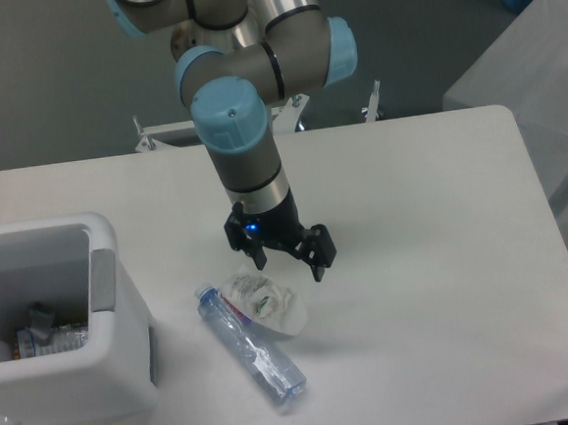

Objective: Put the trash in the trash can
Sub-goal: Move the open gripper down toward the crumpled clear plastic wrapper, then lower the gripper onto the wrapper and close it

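- Gripper [286, 259]: jaws spread wide, nothing between them. One finger [259, 256] points down toward the wad's upper edge, the other toward the bare table just right of the wad. A blue light shows on the gripper body.
- Wrinkly wad [265, 303]: clear plastic with green-red print, lying on the white table [435, 260] near the middle of the front half. It is directly below and slightly left of the gripper; whether the left finger touches it cannot be told.
- Water bottle [248, 344]: clear, blue cap toward the upper left, lying flat and slanted, base pointing to the table's front edge. Its upper part touches or runs under the wad's left side; it is apart from the gripper.
- Trash can [101, 286]: white boxy bin at the table's left edge near the front corner, grey strip on its right rim. It stands open-topped, with some items [49, 329] visible in the bottom. The bottle cap lies near its right wall, not touching.
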`<state>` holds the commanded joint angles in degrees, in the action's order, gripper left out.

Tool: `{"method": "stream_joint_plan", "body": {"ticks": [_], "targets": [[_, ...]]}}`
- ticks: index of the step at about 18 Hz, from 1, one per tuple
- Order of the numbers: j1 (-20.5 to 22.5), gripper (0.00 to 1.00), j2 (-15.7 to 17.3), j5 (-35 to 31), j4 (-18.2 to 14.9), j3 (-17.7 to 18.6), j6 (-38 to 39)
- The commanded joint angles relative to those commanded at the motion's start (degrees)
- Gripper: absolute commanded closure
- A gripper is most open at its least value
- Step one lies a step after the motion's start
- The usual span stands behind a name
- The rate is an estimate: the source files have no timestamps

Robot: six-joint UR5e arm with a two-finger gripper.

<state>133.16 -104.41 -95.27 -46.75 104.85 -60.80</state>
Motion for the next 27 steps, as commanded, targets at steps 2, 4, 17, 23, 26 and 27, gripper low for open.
{"method": "stream_joint_plan", "body": {"ticks": [2,4,17,23,26,27], "targets": [[0.44,0.0,-0.09,0.18,-0.62,0.09,-5.01],[0.26,0.0,-0.52,0.26,-0.62,0.09,-7.22],[-2.73,0.0,-5.53,-0.26,0.34,0.62,-5.03],[-2.73,0.0,-8.6,-0.35,0.52,-0.96,-4.33],[-2.99,0.0,-10.02,-0.35,0.52,-2.19,-4.33],[-3.08,0.0,-10.11,-0.35,0.52,-2.28,-4.42]]}}
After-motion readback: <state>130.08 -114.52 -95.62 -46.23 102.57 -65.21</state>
